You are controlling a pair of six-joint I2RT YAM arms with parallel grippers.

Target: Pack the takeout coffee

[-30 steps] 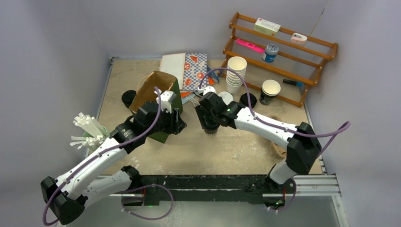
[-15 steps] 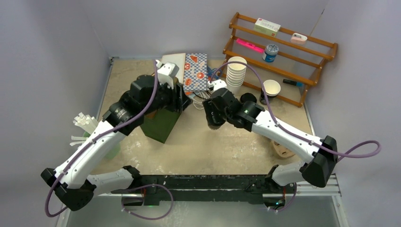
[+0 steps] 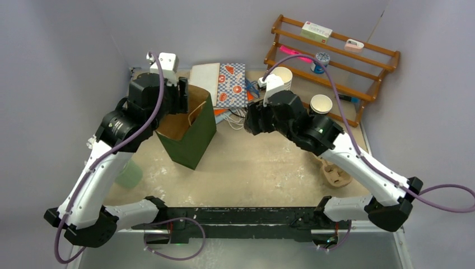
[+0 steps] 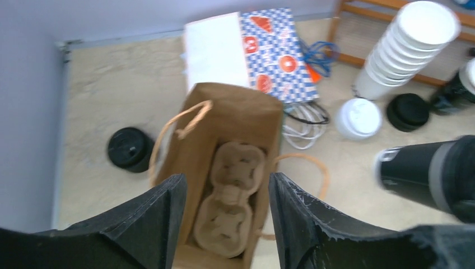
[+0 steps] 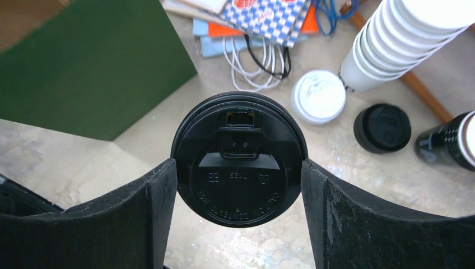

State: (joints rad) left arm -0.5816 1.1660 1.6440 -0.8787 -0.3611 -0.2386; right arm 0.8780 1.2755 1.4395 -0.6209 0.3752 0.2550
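Clenching the coffee cup [image 5: 240, 151], R gripper [image 5: 240, 185] sits right of the bag [image 4: 246, 120] mouth; L gripper [image 4: 224, 185], released, hovers over bag nr bench's [image 3: 252, 168] far-left corner.

Light is even, diffuse and from overhead; shadows on the table [image 3: 263, 168] are faint. Left wrist view is soft throughout, motion-blurred. Right wrist view is sharp on the black-lidded cup [image 5: 240, 159]; the white cup stack [image 5: 403, 39] is near blown out, and the right gripper fingers [image 5: 140, 224] are grainy black.

The takeout coffee [image 5: 241, 168] has a smooth plastic lid; the bag [image 4: 246, 115] is matt paper.
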